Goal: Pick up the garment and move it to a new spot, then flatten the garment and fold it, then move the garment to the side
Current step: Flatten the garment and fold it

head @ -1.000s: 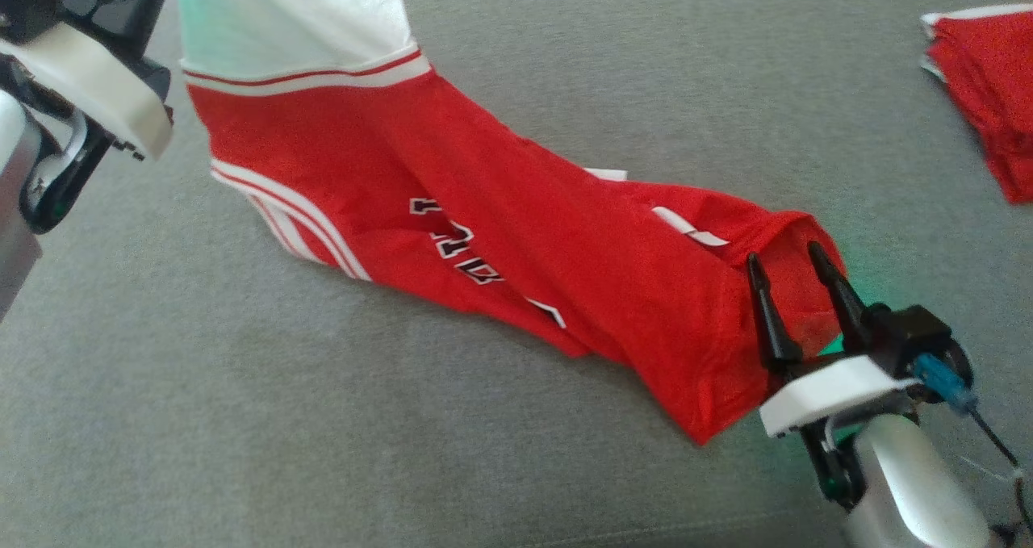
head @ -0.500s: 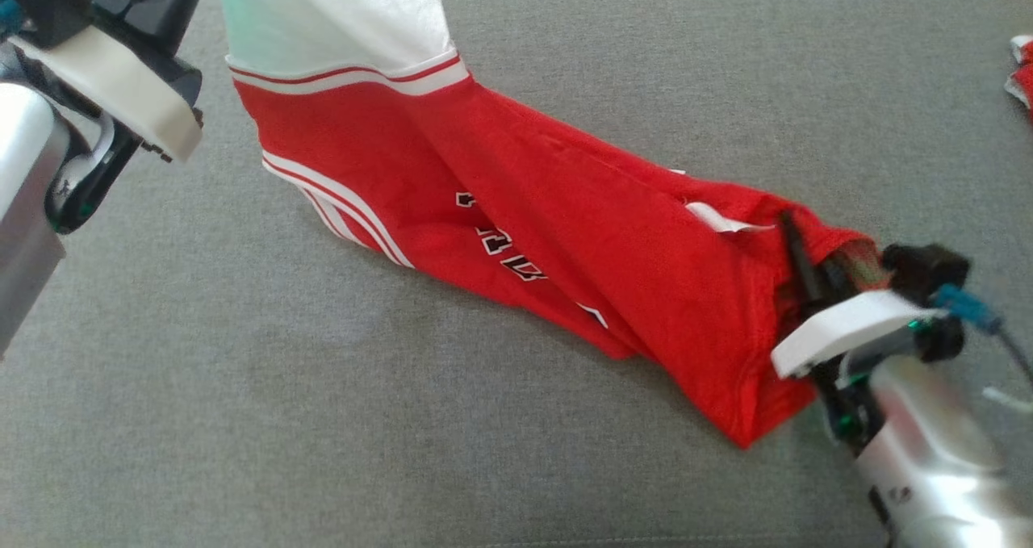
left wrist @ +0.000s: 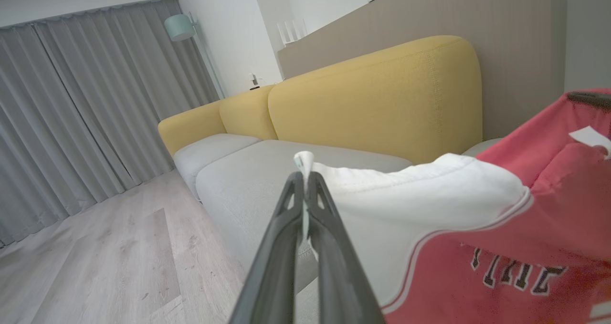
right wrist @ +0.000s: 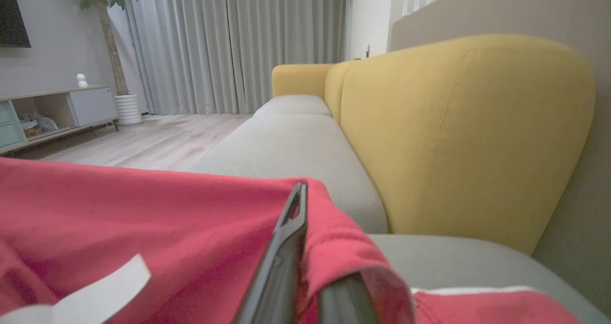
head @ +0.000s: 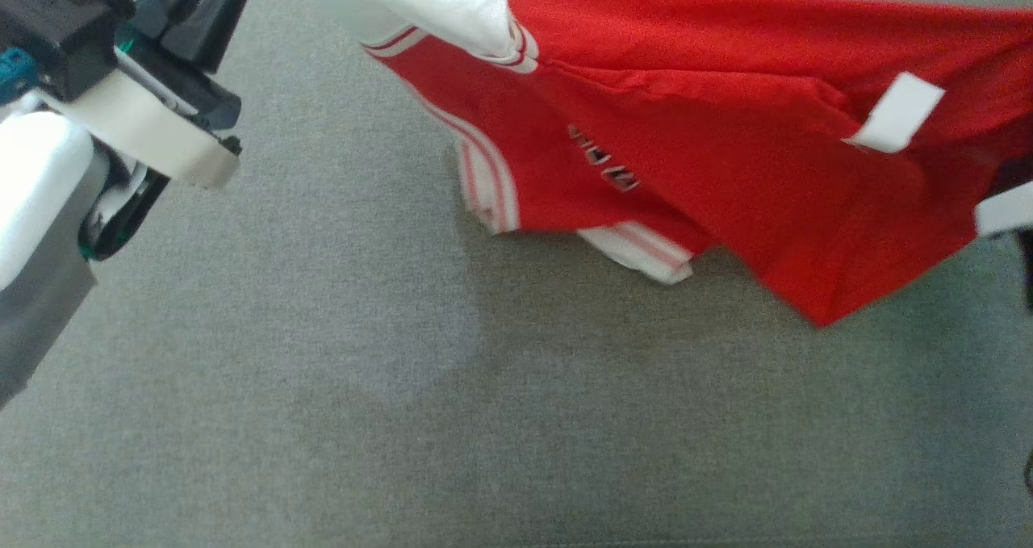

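"Why is the garment up over the sofa?"

"To carry it to a new spot. The left fingers squeeze its white part and the right fingers squeeze a red edge, so it hangs stretched between them."

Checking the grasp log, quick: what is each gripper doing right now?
Left gripper: closed on the garment, at its white sleeve.
Right gripper: closed on the garment, at its red edge.

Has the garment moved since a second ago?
Yes. The garment has risen: its right end lay on the cushion, now it hangs above it.
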{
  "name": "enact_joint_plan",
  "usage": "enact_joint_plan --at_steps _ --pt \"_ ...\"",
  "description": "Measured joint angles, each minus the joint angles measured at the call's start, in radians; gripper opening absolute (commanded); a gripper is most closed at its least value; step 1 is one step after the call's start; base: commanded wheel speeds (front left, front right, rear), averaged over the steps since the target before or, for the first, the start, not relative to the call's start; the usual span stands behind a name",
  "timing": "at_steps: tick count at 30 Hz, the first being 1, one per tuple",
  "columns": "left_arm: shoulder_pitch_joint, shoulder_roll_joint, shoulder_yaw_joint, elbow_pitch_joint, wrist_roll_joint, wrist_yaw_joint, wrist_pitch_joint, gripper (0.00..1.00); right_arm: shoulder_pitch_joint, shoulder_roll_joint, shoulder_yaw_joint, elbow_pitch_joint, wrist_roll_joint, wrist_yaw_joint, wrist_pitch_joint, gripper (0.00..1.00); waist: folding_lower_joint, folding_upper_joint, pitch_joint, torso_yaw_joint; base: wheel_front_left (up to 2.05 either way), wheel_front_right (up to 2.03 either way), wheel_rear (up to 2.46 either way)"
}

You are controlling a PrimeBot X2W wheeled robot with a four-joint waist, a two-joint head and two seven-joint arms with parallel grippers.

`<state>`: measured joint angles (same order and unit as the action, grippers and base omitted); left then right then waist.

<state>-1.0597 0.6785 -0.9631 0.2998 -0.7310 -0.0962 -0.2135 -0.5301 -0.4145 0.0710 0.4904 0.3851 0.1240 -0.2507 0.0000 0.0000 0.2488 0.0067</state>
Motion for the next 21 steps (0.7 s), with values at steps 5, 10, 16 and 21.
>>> enact_joint_plan --at_steps 5,10,16,21 --pt "0.029 0.017 0.013 -0.022 -0.002 0.006 -0.017 0.0 -0.026 0.003 -0.144 -0.094 -0.103 0.0 0.0 0.0 0.0 0.0 0.0 0.009 0.0 0.0 0.0" --pt "0.06 0.028 0.026 -0.048 -0.027 0.011 -0.026 0.0 -0.022 0.013 -0.184 -0.162 -0.162 0.0 -0.006 0.0 0.0 0.0 -0.025 0.022 0.0 0.0 0.0" --pt "0.088 0.035 0.017 -0.062 -0.045 0.007 -0.016 0.0 -0.029 0.001 -0.089 -0.082 -0.18 0.0 0.016 0.02 -0.0001 0.0 -0.037 0.036 0.0 0.0 0.0" --pt "0.08 0.014 0.008 -0.056 -0.045 0.004 -0.015 0.0 -0.207 -0.013 0.042 0.103 -0.147 0.0 0.056 1.0 0.0 0.0 -0.007 0.055 0.0 0.0 0.0"
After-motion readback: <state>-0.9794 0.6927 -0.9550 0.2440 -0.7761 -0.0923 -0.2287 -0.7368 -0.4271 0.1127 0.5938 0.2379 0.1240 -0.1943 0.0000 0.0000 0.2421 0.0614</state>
